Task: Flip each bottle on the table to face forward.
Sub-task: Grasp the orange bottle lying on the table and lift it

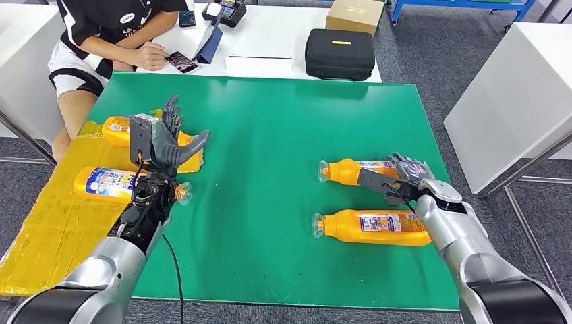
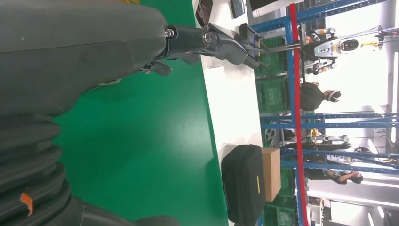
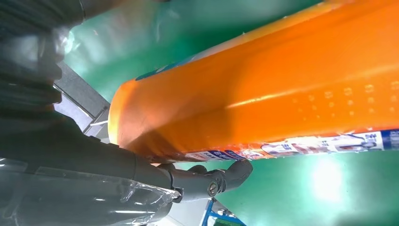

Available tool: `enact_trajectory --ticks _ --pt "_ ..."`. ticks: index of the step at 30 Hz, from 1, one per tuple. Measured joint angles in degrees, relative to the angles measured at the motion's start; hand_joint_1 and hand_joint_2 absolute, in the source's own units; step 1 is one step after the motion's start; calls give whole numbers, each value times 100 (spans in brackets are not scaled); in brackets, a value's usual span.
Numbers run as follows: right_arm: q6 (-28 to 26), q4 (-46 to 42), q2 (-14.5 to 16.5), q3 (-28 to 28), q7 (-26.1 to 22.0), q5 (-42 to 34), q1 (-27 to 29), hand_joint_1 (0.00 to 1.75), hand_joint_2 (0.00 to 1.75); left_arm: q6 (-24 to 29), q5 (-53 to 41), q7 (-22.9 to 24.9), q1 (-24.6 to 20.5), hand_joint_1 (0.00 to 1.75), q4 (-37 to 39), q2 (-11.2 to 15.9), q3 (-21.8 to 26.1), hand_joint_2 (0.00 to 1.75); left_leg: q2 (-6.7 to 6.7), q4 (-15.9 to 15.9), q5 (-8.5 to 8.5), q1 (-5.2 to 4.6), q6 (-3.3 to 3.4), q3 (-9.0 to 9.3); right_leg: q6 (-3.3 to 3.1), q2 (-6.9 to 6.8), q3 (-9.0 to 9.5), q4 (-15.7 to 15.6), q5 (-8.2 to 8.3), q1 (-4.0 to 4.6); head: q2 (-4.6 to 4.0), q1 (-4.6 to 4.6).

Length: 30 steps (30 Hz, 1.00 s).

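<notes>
Orange bottles lie on their sides across the green bench (image 1: pixel 270 135), two left on a yellow sheet (image 1: pixel 47 223), two right; the right hand (image 1: pixel 405 177) is open at the far right bottle (image 1: pixel 351 171), seemingly to roll it label-forward; the near one (image 1: pixel 371 227) waits beside; the left hand (image 1: pixel 165 138) hovers raised, fingers spread, holding nothing.

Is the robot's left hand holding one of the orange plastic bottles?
No, the left hand is raised with fingers spread and empty, above the orange plastic bottles lying on the yellow sheet.
</notes>
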Motion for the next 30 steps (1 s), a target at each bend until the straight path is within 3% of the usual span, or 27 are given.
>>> enact_trajectory --ticks 3,4,16,27,30 --pt "18 13 3 17 15 12 -7 117 175 1 2 1 0 0 0 0 0 175 0 0 0 0 0 5 0 1 4 0 0 0 0 0" --pt "32 18 4 20 30 16 -10 143 175 2 5 1 1 0 0 0 0 175 0 0 0 0 0 7 0 1 5 0 0 0 0 0" --pt "166 102 52 13 217 58 -48 171 175 46 67 10 9 0 5 -1 0 175 0 0 -2 1 -1 27 2 0 24 -2 -6 0 0 1" --pt "4 106 71 0 221 58 2 175 175 44 97 16 12 0 11 -2 0 175 0 0 -3 1 -1 32 4 0 31 -1 -5 0 0 0" --pt "-261 108 114 -6 221 39 13 175 175 46 110 16 21 0 11 -2 0 175 -1 -1 -3 1 -2 31 5 1 33 0 -5 0 0 1"
